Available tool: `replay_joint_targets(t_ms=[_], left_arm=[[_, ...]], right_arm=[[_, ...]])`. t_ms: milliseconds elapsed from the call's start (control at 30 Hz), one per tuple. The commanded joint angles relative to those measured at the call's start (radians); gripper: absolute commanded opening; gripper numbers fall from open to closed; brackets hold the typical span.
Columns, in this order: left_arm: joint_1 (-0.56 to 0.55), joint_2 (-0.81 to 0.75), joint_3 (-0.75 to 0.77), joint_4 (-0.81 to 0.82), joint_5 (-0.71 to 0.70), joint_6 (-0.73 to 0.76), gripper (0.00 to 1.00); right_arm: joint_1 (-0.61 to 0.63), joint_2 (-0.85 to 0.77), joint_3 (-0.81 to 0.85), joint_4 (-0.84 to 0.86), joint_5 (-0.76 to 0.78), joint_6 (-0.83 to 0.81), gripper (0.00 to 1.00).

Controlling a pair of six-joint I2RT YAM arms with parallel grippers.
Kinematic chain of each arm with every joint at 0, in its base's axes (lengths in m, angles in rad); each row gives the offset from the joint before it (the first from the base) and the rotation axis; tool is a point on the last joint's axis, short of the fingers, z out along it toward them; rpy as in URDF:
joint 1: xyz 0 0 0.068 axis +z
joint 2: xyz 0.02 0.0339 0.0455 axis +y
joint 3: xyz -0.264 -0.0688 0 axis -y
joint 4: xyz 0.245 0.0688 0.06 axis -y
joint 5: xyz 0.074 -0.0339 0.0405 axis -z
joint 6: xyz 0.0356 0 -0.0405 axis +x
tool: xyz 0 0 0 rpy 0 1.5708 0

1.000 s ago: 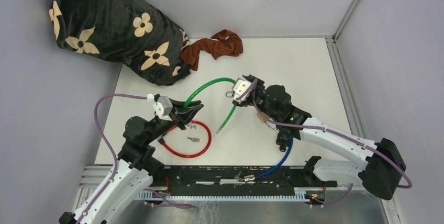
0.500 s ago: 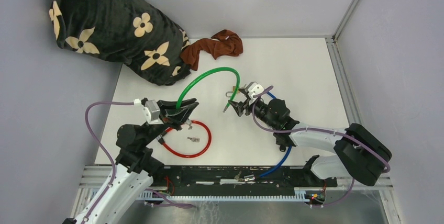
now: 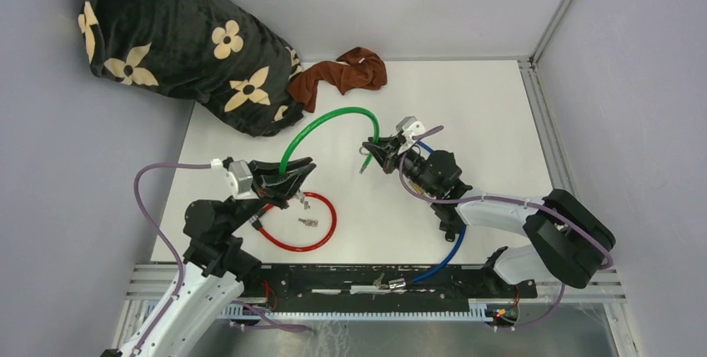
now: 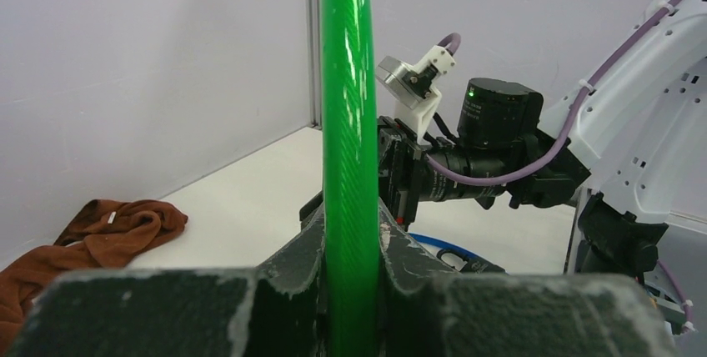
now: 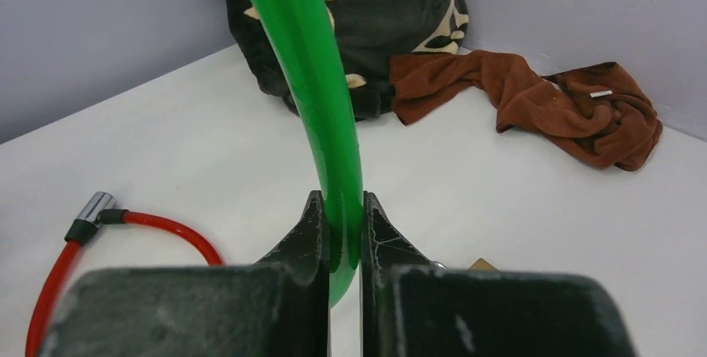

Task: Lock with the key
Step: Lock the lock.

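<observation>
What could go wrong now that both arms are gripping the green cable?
1. The green cable bows in an arch between the left gripper and the right gripper. Pulling apart or twisting could make it slip from the narrow jaws.
2. From above, the left gripper overlaps the edge of the red cable, with the keys close by. Lowering it may snag or drag them.

R gripper (image 5: 340, 211) swung in & clamped onto green cable (image 5: 317, 82), now arched higher
</observation>
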Motion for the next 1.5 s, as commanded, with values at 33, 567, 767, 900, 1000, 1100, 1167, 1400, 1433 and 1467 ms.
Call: replay_joint_targets(t_ms=[33, 567, 767, 900, 1000, 1100, 1167, 1400, 1433, 1467], left_arm=[[0.004, -0.022, 0.003, 0.041, -0.007, -0.007, 0.02], [0.006, 0.077, -0.109, -0.399, 0.008, 0.514, 0.22], [0.003, 0.165, -0.188, -0.182, 0.008, 0.495, 0.34], [0.003, 0.203, -0.24, -0.108, -0.002, 0.543, 0.34], [0.004, 0.203, -0.238, -0.055, 0.017, 0.509, 0.37], [0.003, 0.195, -0.227, -0.01, 0.079, 0.451, 0.48], [0.004, 0.183, -0.226, -0.01, 0.15, 0.44, 0.58], [0.003, 0.106, -0.23, 0.004, 0.087, 0.378, 0.69], [0.003, 0.091, -0.23, 0.007, 0.071, 0.373, 0.65], [0.003, 0.083, -0.231, 0.008, 0.068, 0.369, 0.59]], right_arm=[[-0.045, -0.043, 0.05, 0.019, -0.061, 0.094, 0.0], [-0.103, -0.267, 0.435, -0.701, -0.046, -0.213, 0.0], [-0.104, -0.283, 0.479, -0.693, -0.048, -0.202, 0.0], [-0.103, -0.297, 0.514, -0.721, -0.051, -0.225, 0.0], [-0.104, -0.3, 0.522, -0.739, -0.064, -0.233, 0.0], [-0.104, -0.308, 0.518, -0.739, -0.069, -0.225, 0.0], [-0.104, -0.311, 0.516, -0.732, -0.066, -0.22, 0.0], [-0.104, -0.313, 0.538, -0.732, -0.061, -0.222, 0.0], [-0.104, -0.313, 0.54, -0.732, -0.064, -0.221, 0.0], [-0.104, -0.313, 0.544, -0.733, -0.068, -0.219, 0.0]])
